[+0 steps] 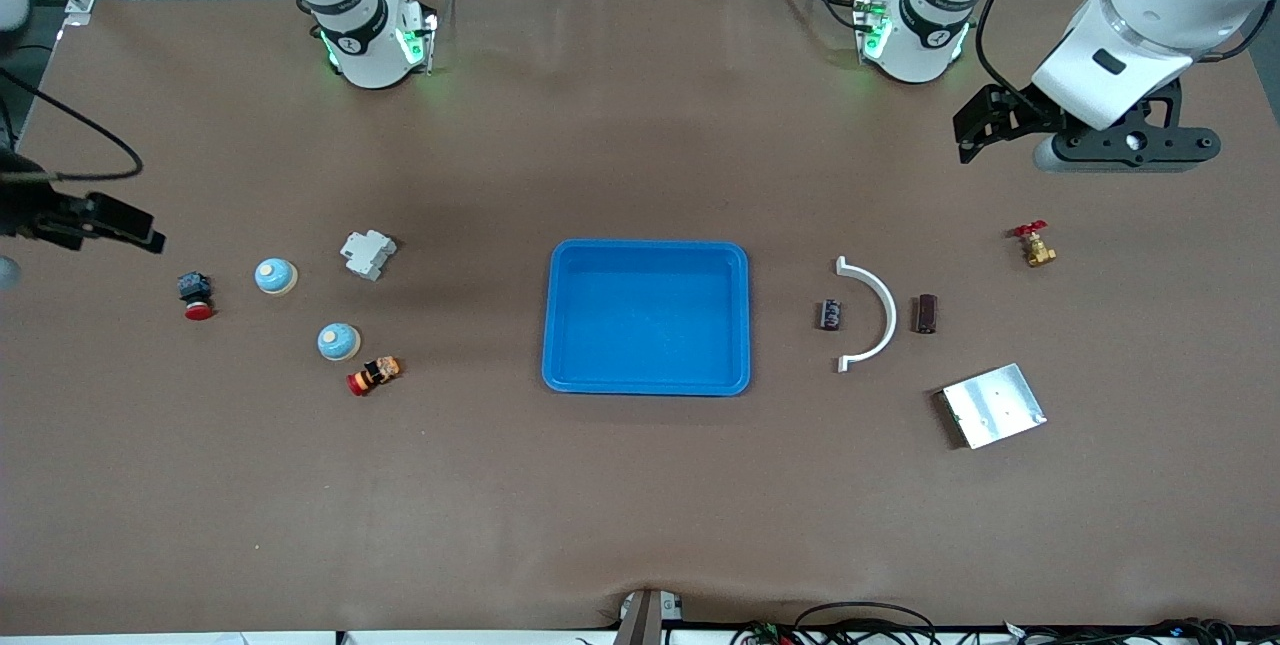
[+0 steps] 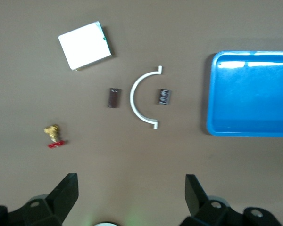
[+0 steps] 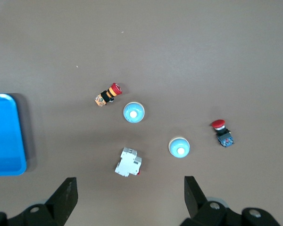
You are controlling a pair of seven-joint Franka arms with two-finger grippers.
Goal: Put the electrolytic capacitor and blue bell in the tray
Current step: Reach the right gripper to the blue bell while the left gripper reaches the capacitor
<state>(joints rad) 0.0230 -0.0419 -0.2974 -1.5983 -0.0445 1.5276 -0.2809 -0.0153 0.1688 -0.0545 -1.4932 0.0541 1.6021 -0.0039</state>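
The blue tray [image 1: 560,325] lies mid-table with nothing in it. Two blue bells [image 1: 275,276] [image 1: 338,341] sit toward the right arm's end, also in the right wrist view [image 3: 134,112] [image 3: 179,148]. A dark capacitor with pale markings [image 1: 830,314] [image 2: 163,96] lies inside a white arc [image 1: 878,310], and a brown cylinder [image 1: 927,314] [image 2: 114,97] lies just outside it. My left gripper [image 1: 968,135] [image 2: 131,188] hangs open and empty over bare table near the valve. My right gripper [image 1: 155,230] [image 3: 130,190] hangs open and empty over the right arm's end of the table.
A white breaker [image 1: 368,254], a red button on a blue block [image 1: 195,294] and a red-capped orange switch [image 1: 374,374] lie around the bells. A brass valve [image 1: 1035,245] and a silver plate [image 1: 992,406] lie toward the left arm's end.
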